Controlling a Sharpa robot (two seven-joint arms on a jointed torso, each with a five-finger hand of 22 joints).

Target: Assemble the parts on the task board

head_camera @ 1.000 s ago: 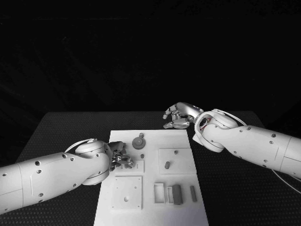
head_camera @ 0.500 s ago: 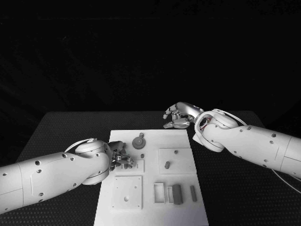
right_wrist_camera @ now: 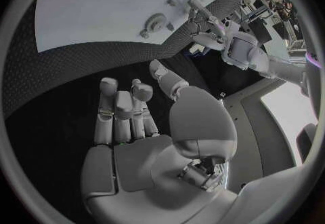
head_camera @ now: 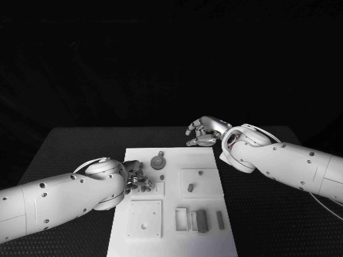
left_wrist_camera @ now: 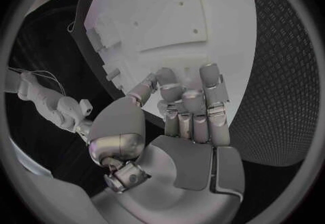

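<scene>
Head view: white task board (head_camera: 171, 235) mid-table, grey parts (head_camera: 201, 220) on it. Left hand (head_camera: 136, 178) curled at its left edge, grasp unclear. Right hand (head_camera: 204, 131) loosely curled, empty, beyond the board. Nothing shifted since earlier.

**Materials and finish: table, board, parts, arms**

The table (head_camera: 71, 144) is black with a fine raised diamond texture, matt and rough to the eye; the pattern reads clearly in the left wrist view. The task board (head_camera: 171, 214) is a white plate, smooth and matt, apparently plastic, with shallow recesses and small drilled holes. The parts (head_camera: 201, 220) on it are grey, dull and smooth. The left robot hand (head_camera: 138, 179) and right robot hand (head_camera: 206, 131) are silver, metallic, with a satin sheen and brighter glints at the fingers (left_wrist_camera: 193, 107). The arms (head_camera: 295, 166) are white, hard-shelled, smooth and semi-gloss, with small dark fasteners.
</scene>
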